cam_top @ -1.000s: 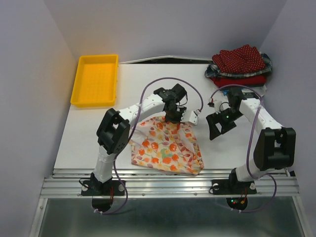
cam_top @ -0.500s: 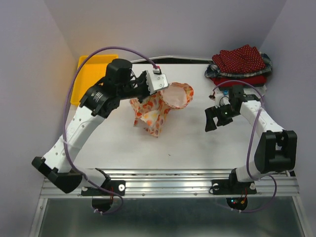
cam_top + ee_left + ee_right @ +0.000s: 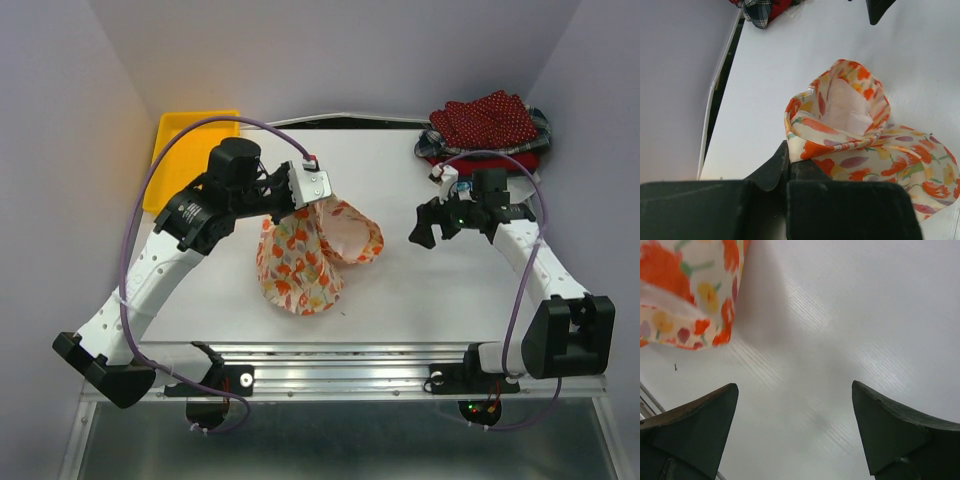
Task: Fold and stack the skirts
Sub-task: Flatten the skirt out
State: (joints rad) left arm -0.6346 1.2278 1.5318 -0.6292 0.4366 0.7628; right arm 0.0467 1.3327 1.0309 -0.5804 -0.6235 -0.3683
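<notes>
The cream skirt (image 3: 305, 260) with orange-red blobs is held up near the middle of the table (image 3: 430, 290), pinched at its upper edge by the left gripper (image 3: 303, 203), whose jaws are pressed tight on the cloth. In the top view its long axis runs from 12 o'clock at the pinch down to 6 o'clock, where the lower end is draped on the table. One open end gapes toward 3 o'clock as a rounded loop, and a plain pale lining is seen inside. The cloth is thin and soft, and it is gathered in loose folds.

From the left wrist the skirt (image 3: 850, 125) is seen bunched just past the left gripper (image 3: 789, 160).

The right gripper (image 3: 425, 222) is spread wide at 3 o'clock from the skirt, apart from it and holding nothing.

At 2 o'clock the other skirts are heaped: the dotted dark red one (image 3: 490, 118) on top, the plaid one (image 3: 436, 135) under it, and the plain red one (image 3: 480, 165) lowest. A yellow plastic tray (image 3: 200, 114) is seen at 10 o'clock.
</notes>
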